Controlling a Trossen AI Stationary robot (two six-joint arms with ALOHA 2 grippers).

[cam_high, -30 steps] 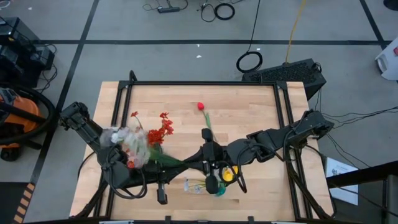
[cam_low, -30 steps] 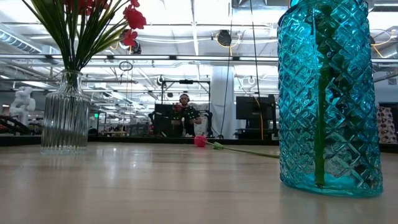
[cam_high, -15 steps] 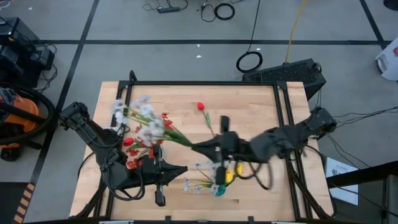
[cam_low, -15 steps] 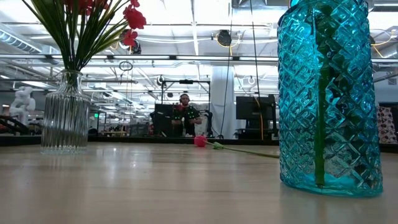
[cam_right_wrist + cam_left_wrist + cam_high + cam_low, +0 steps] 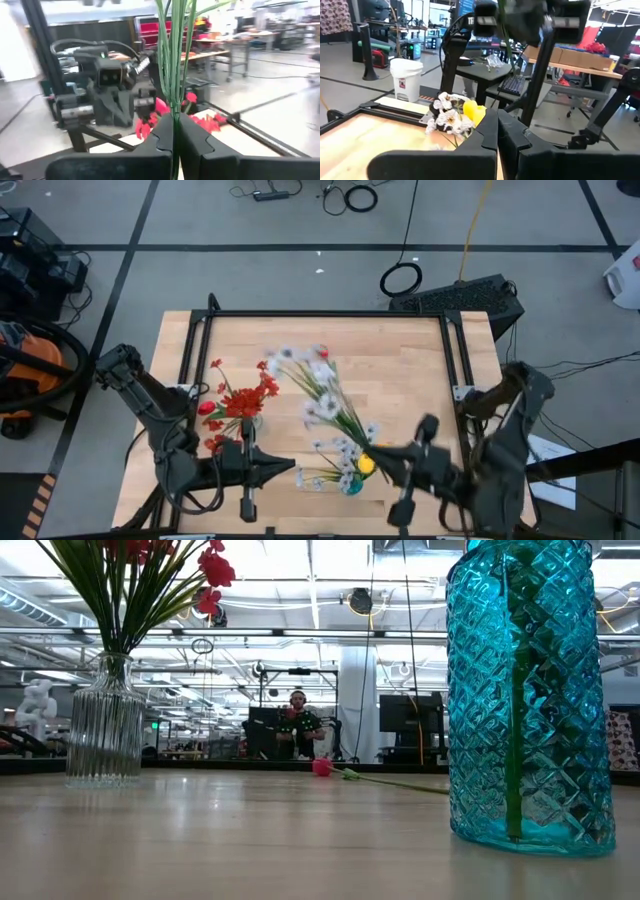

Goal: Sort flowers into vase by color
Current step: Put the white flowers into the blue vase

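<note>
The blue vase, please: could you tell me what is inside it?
Inside the blue vase, one green stalk runs down to its base. The high view shows a yellow tulip and white blossoms there; the patterned glass blurs anything else.

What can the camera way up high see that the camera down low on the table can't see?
Only the high view shows the two arms: the right gripper, shut on the white spray, and the left gripper, shut and empty, near the front edge. It also shows a yellow tulip in the blue vase.

Only the low view shows the room behind the table, with a person far off.

Both show the clear vase of red flowers, the blue vase and a red tulip lying on the table.
</note>
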